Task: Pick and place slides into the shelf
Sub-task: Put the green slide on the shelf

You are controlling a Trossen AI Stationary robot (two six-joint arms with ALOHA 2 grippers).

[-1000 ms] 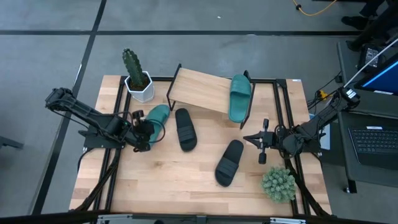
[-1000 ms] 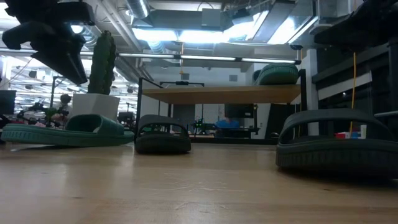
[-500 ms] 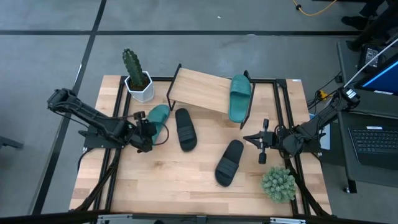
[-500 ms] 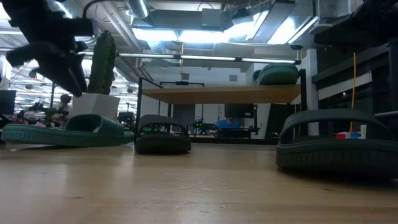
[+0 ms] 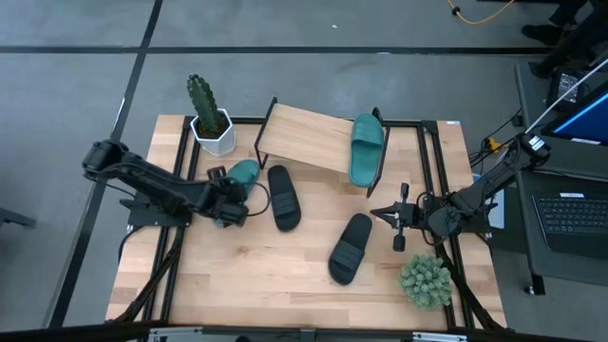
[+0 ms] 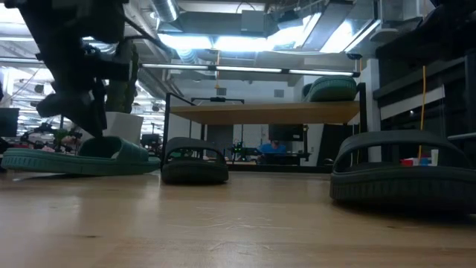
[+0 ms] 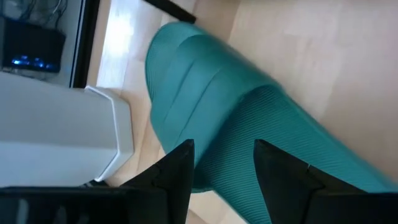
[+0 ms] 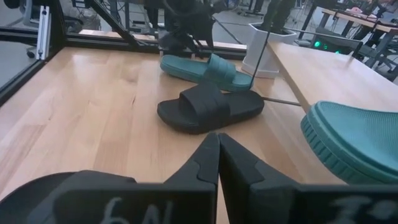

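Note:
One teal slide (image 5: 244, 174) lies sole-down on the table near the white pot; it fills the left wrist view (image 7: 249, 124). My left gripper (image 5: 231, 205) (image 7: 221, 152) is open, pointing down just over its strap end, also in the low view (image 6: 83, 112). A black slide (image 5: 282, 197) lies beside it and another black slide (image 5: 351, 247) lies farther right. The second teal slide (image 5: 366, 149) rests on the right end of the slanted shelf (image 5: 304, 136). My right gripper (image 5: 395, 217) (image 8: 217, 155) is shut and waits near the table's right edge. My left gripper stands open over the teal slide's ribbed strap (image 7: 242, 134), coming from above. I cannot tell whether its fingertips (image 7: 184, 155) touch the strap.
A potted cactus (image 5: 207, 116) in a white pot (image 7: 56, 134) stands at the far left, close behind the teal slide. A small green plant (image 5: 425, 280) sits at the near right. Black frame rails run along the table's sides. Bare wood (image 5: 266, 285) lies toward the near edge.
My left gripper has moved toward the table's right and come down, from above and left of the teal slide to just over it. The slides and my right arm have kept still.

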